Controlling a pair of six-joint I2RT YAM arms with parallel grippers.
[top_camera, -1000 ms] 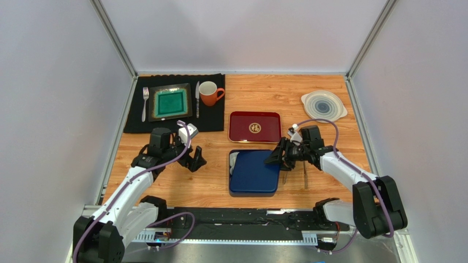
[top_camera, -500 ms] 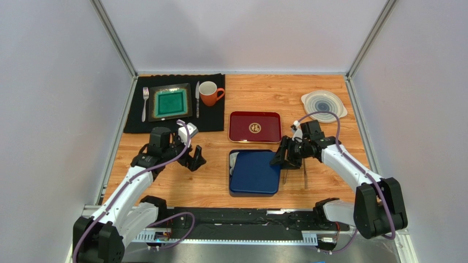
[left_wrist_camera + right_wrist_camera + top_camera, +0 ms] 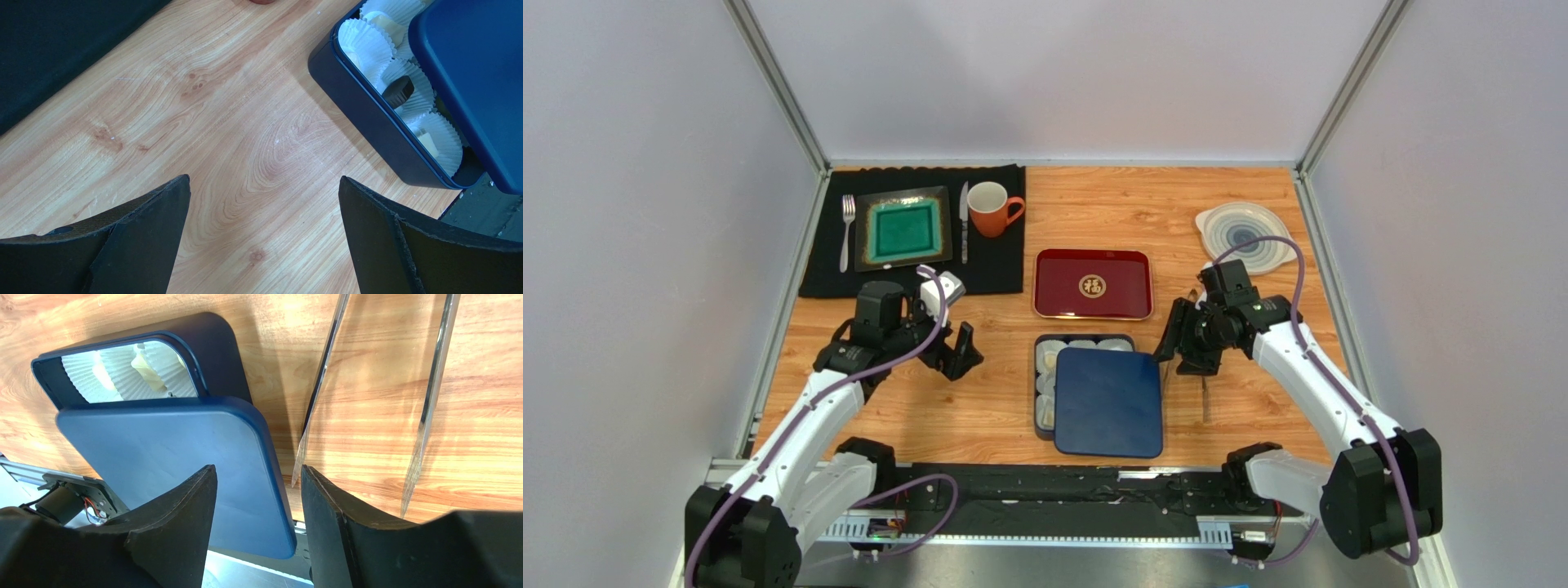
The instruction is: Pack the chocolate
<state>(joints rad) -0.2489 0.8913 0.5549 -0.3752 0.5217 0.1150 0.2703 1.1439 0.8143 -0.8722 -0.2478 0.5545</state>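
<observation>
A dark blue box (image 3: 1043,390) sits at the middle near edge, with its blue lid (image 3: 1109,402) lying askew toward the near right. White paper cups show along the box's left and far sides. In the left wrist view one cup holds a dark chocolate (image 3: 398,90) and others hold cream-white pieces (image 3: 426,142). A cream piece (image 3: 145,365) also shows in the right wrist view. My right gripper (image 3: 1174,347) is open just right of the lid (image 3: 172,465), over its right edge. My left gripper (image 3: 962,358) is open and empty over bare wood, left of the box (image 3: 368,116).
Metal tongs (image 3: 1201,390) lie right of the box, under my right gripper (image 3: 258,484). A red tray (image 3: 1092,283) lies beyond the box. A black mat (image 3: 830,263) at the far left carries a green plate (image 3: 905,229), cutlery and an orange mug (image 3: 989,208). A white disc (image 3: 1246,233) lies far right.
The blue lid has slid toward the near right, uncovering paper cups along the box's left and far sides. My right gripper has drawn back to the right. The left arm has not moved.
</observation>
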